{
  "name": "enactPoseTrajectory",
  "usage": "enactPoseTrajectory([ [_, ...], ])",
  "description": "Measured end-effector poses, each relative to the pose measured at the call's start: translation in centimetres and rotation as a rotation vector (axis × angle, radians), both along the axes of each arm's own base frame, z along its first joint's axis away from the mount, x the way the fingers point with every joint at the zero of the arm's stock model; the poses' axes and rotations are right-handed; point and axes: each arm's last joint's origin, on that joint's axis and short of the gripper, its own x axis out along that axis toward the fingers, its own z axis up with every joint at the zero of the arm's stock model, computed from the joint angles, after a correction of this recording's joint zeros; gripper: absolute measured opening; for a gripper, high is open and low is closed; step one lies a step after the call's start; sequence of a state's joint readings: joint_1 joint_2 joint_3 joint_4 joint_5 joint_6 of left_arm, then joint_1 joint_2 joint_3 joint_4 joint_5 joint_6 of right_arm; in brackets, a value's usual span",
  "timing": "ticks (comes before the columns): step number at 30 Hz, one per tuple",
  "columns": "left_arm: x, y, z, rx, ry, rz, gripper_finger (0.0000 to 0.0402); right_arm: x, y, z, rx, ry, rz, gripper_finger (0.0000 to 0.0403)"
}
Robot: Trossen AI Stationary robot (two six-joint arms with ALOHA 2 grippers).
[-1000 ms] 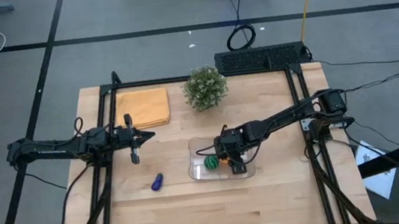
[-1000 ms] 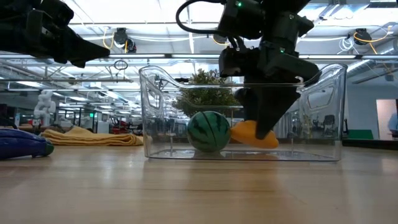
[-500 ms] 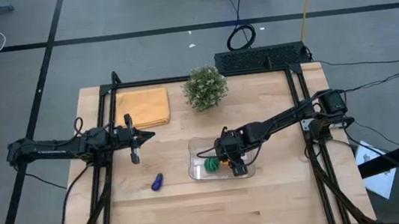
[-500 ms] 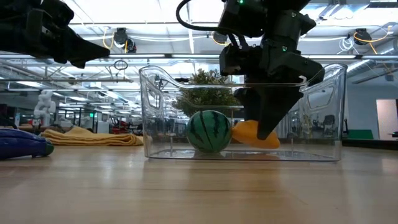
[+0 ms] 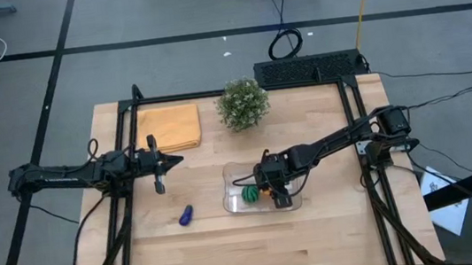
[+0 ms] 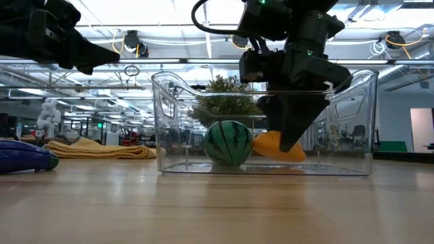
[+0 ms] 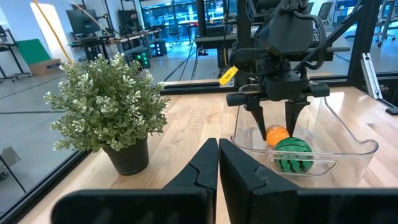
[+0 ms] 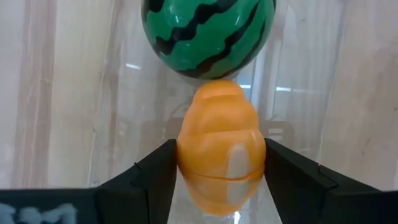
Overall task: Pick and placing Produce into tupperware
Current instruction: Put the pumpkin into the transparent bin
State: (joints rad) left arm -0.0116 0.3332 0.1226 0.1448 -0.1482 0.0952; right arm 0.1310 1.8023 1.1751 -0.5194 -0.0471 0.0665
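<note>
The clear tupperware (image 5: 230, 189) stands at mid-table. Inside it the green striped ball (image 6: 229, 142) rests on the floor, and the orange piece (image 8: 221, 158) lies right against it. My right gripper (image 5: 272, 196) reaches down into the container, shut on the orange piece. The purple piece (image 5: 186, 214) lies on the wood to the container's left. My left gripper (image 5: 177, 161) hovers shut and level over the table's left part, touching nothing. My right gripper pinches the orange piece's two opposite sides (image 8: 186, 155) between its fingertips (image 8: 158, 171). The fingers slant steeply down from above into the tupperware. The piece sits low in the container, touching the green ball; whether it rests on the floor I cannot tell.
A potted plant (image 5: 242, 103) stands behind the tupperware and a folded yellow-orange cloth (image 5: 168, 127) lies at the far left. Black frame rails (image 5: 129, 207) run along the table's left and right sides. Bare wood lies toward the near edge.
</note>
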Motion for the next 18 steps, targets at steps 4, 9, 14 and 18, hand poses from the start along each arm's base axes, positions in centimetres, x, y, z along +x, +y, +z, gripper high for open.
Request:
enactPoseTrajectory([
  [4, 0.00, 0.00, 0.00, 0.000, 0.000, 0.000, 0.0019, 0.00, -0.01, 0.00, 0.001, 0.000, -0.008, 0.0206],
  [9, 0.00, 0.00, 0.00, 0.004, 0.001, 0.000, 0.0019, 0.02, -0.06, 0.01, -0.002, 0.001, -0.032, 0.0206],
  [14, 0.00, 0.00, 0.00, 0.004, 0.001, 0.000, 0.0019, -0.01, -0.18, -0.01, -0.032, 0.001, -0.057, 0.0206],
  [18, 0.00, 0.00, -0.01, 0.004, 0.001, 0.000, 0.0019, -0.01, -0.18, -0.01, -0.032, 0.001, -0.057, 0.0206],
])
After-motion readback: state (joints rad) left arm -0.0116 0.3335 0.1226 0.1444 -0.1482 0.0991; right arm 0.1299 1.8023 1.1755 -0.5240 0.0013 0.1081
